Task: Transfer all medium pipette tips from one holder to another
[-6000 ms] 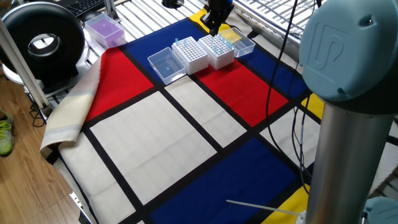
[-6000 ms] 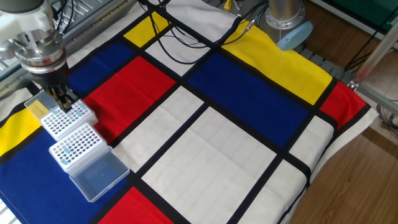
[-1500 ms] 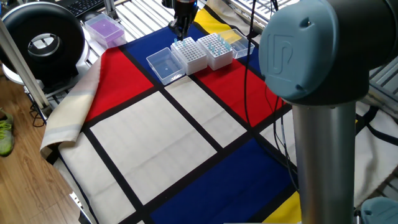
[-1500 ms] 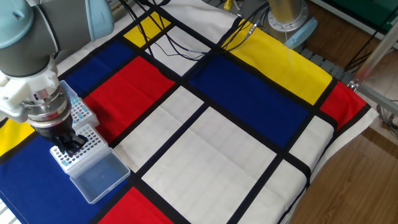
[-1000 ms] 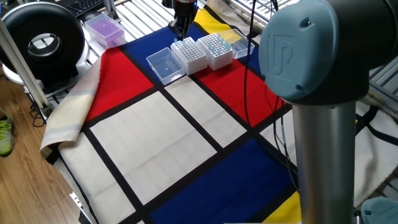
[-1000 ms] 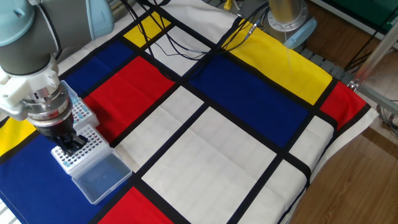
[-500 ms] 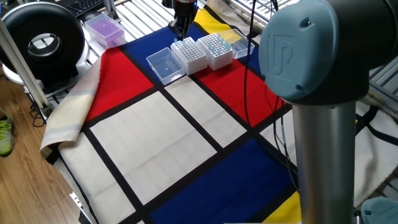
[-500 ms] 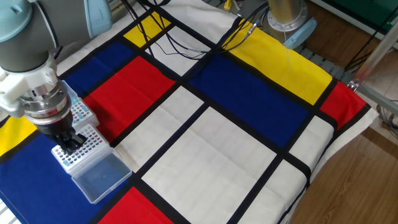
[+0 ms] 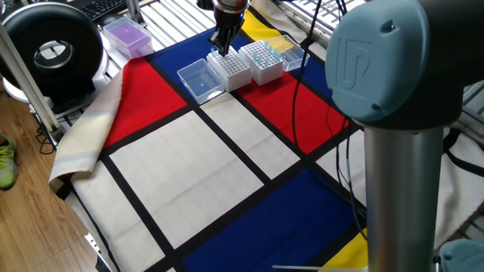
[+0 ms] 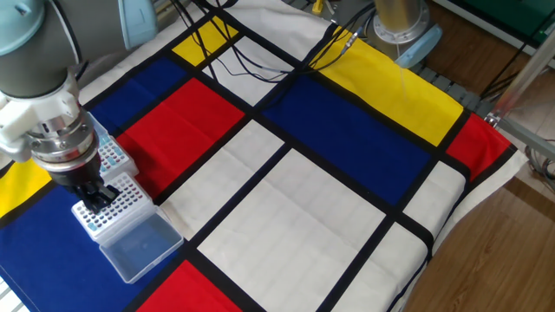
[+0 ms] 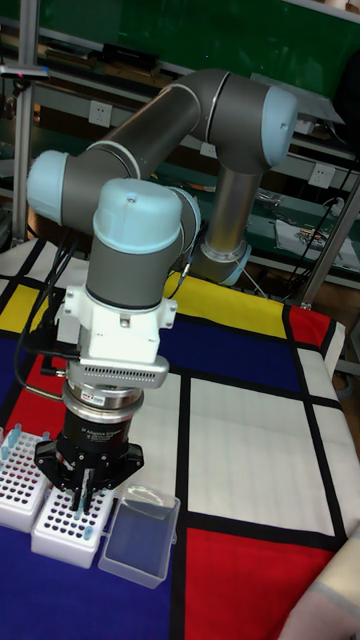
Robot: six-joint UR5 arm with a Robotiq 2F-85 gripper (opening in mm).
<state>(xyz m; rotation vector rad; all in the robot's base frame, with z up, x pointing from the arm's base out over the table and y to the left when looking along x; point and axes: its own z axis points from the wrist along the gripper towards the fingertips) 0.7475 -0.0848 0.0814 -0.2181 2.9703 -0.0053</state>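
Gripper points straight down over white tip rack near cloth edge (fingers nearly together, grip cannot be told). Second rack just beside; clear lid alongside.

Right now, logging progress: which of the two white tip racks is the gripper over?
The gripper is over the rack beside the open clear lid, not the one by the other clear lid, over yellow cloth.
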